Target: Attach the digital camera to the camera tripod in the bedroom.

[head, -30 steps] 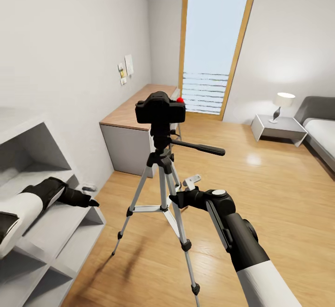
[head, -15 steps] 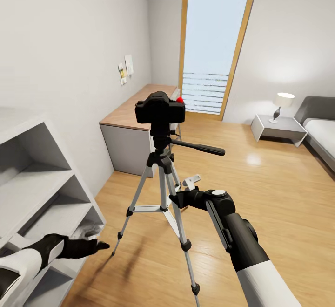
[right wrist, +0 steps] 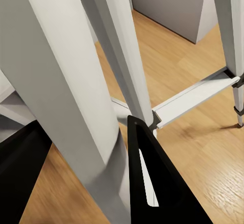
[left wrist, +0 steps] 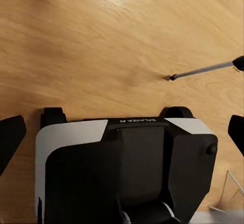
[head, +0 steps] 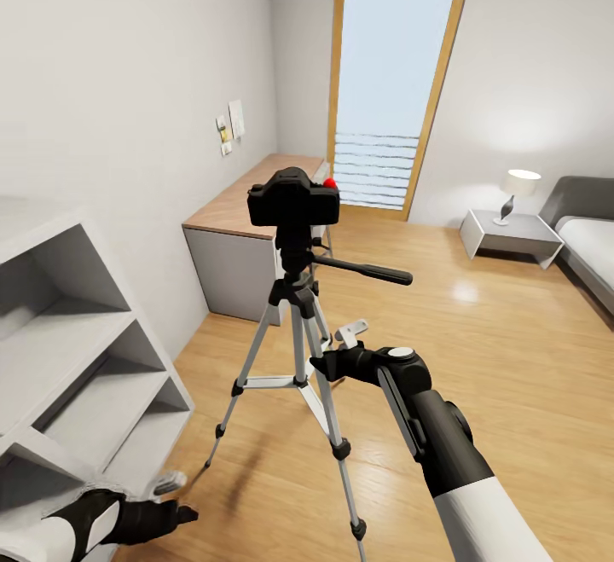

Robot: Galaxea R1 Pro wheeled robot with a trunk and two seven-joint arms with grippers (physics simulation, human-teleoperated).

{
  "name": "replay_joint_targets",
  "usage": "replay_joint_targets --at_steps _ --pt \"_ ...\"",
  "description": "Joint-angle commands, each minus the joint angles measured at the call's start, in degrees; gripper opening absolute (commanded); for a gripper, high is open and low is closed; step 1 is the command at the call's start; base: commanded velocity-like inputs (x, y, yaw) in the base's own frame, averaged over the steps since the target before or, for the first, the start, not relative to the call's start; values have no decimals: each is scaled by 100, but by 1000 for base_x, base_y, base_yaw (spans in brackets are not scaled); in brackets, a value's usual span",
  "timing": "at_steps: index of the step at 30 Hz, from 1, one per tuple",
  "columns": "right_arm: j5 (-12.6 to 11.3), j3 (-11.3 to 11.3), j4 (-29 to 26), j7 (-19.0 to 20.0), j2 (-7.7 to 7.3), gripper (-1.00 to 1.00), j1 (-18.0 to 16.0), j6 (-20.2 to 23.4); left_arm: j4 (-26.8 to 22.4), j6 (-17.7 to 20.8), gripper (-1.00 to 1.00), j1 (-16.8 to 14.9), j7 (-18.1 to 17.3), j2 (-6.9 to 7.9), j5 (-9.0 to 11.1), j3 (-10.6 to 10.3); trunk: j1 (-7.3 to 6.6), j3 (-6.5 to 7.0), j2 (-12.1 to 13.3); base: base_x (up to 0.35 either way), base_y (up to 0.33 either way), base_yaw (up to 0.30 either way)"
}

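Head view: digital camera [head: 293,198] sits atop camera tripod [head: 298,349] on wood floor [head: 477,357], desk [head: 247,204] behind. My right gripper [head: 327,366] against tripod leg. My left gripper [head: 183,512] low by shelf [head: 77,374].

Left wrist view: my fingers [left wrist: 11,137] spread wide, nothing between, floor beneath.

Right wrist view: my fingers [right wrist: 157,183] apart, straddling tripod leg; whether clamped, cannot tell.

The place is a bedroom in a home. The floor [head: 477,349] is light wood plank and the walls [head: 128,76] are plain pale grey. A tall window [head: 394,76] with a wood frame stands at 12 o'clock. A bed [head: 588,242] with a grey headboard lies at 2 o'clock, with a low grey bedside table [head: 510,236] just beside it carrying a lit lamp [head: 517,187]. A desk [head: 247,242] with a wood top and grey body stands against the wall at 11 o'clock. A grey open shelf unit [head: 77,357] stands at 9 o'clock.
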Motion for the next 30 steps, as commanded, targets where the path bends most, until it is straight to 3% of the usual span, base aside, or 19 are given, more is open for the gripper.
replay_joint_targets --at_steps 1,7,15,26,30 --pt "451 -7 39 35 3 -100 -3 -37 -1 25 100 34 40 -4 67 -26 5 -12 -9 0 0 0" --pt "451 -7 32 36 2 -100 -3 -37 -3 -45 100 318 272 -21 64 -26 5 -12 -9 0 0 0" --pt "451 -7 27 36 3 -100 -3 -37 -3 -119 100 694 326 -119 67 -26 5 -12 -9 0 0 0" --pt "451 -7 21 36 1 -100 -3 -37 1 -998 100 1320 349 -239 77 -26 5 -12 -9 0 0 0" --pt "451 -7 21 36 -1 -100 -3 -37 4 -1046 100 1434 523 -278 84 -26 5 -12 -9 0 0 0"
